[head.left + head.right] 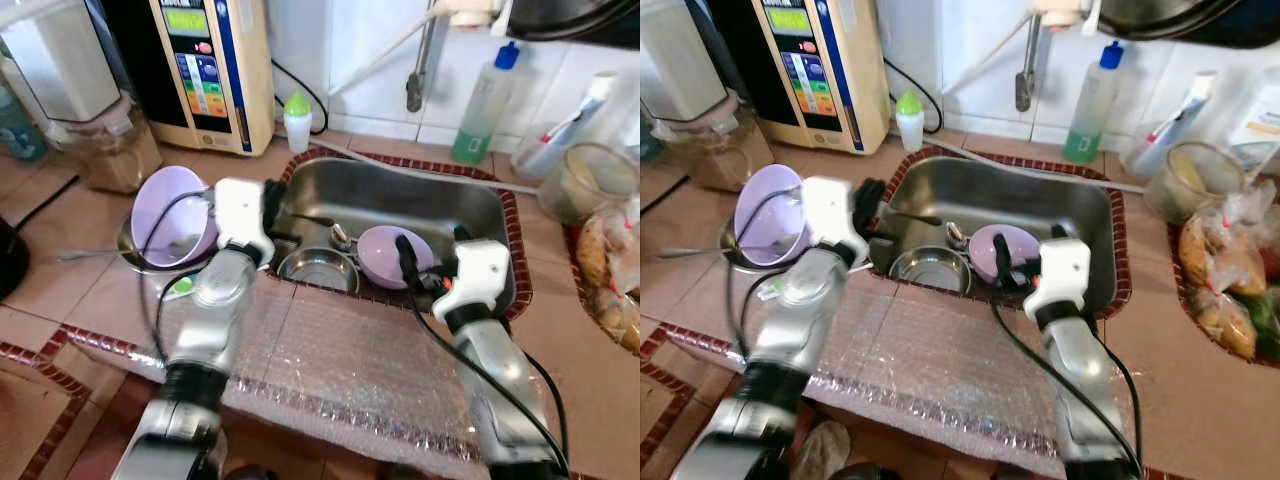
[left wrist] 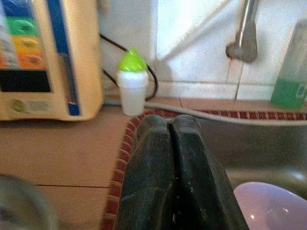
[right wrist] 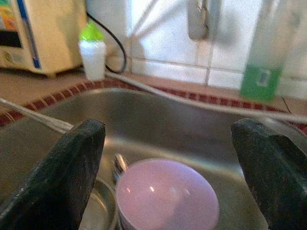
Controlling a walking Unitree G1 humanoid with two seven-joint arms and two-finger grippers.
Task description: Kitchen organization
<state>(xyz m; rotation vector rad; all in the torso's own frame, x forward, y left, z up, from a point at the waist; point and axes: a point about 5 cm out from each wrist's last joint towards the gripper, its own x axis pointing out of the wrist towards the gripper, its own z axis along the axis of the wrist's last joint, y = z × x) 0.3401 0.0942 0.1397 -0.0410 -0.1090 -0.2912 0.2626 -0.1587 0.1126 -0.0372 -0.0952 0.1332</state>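
The right gripper (image 3: 168, 177) is held, jaws spread, over the lilac bowl (image 3: 165, 194) in the sink (image 1: 420, 195); the left gripper (image 2: 172, 167), jaws pressed together, is held at the sink's left rim.

You are looking at a home kitchen, and the rectangular stainless-steel sink (image 1: 470, 215) set into the brown tiled counter (image 1: 80, 225) tells you so. Inside the sink lie a lilac plastic bowl (image 1: 385, 255) and a round steel bowl (image 1: 318, 268). Behind the sink, white wall tiles (image 1: 380, 60) carry a grey metal tap fitting (image 1: 415, 90), and a clear bottle of green dish liquid with a blue cap (image 1: 483, 105) stands beside it. To the sink's left you see a cream countertop water machine with a coloured button panel (image 1: 210, 70) and a small white bottle with a green cap (image 1: 297, 120). To its right sit bagged groceries (image 1: 610, 270).
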